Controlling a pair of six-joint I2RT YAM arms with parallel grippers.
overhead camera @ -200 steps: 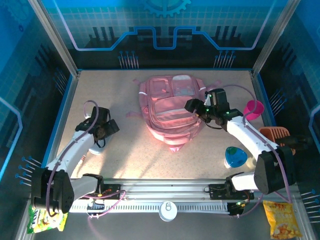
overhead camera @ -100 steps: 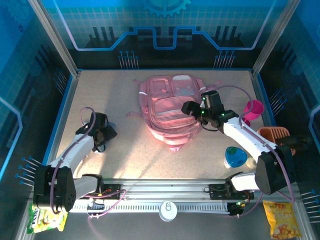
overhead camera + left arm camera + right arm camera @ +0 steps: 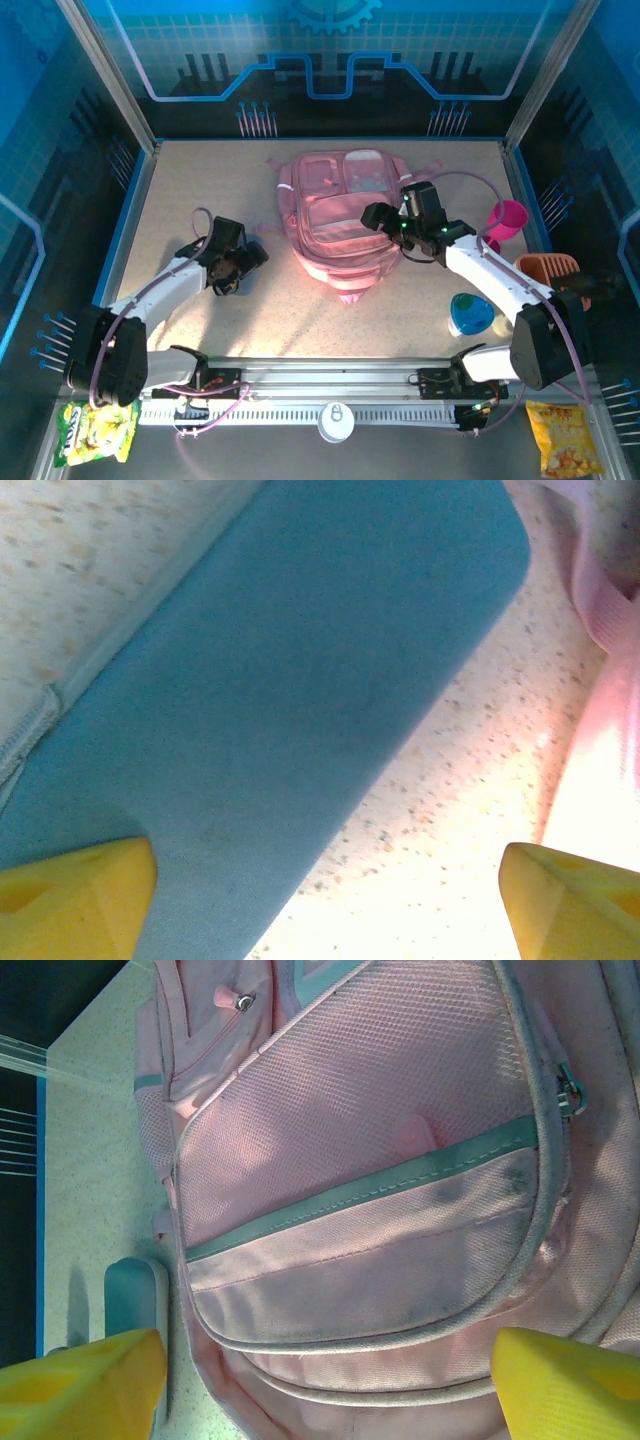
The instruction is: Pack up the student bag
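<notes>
Shows the left hand [image 3: 244,262] swung in from the left of the table [image 3: 190,190] to just beside the large soft pink fabric backpack [image 3: 330,200] lying mid-table, spread wide over a flat grey-blue pouch [image 3: 300,680], with the right hand [image 3: 377,214] wide above the bag, suggesting a pouch pickup next.

Far left of the student bag [image 3: 340,215]: we find bare surface [image 3: 190,190], free to pass.
Near left of the bag: our left tool [image 3: 247,262], jaws apart, is over a grey-blue pouch [image 3: 280,700] lying near a bag strap [image 3: 600,610].
Bag's right edge: our right tool [image 3: 378,214], jaws spread.
Right of the bag: magenta cup [image 3: 507,217], orange basket [image 3: 548,268] and blue object [image 3: 470,313] crowd our way.
</notes>
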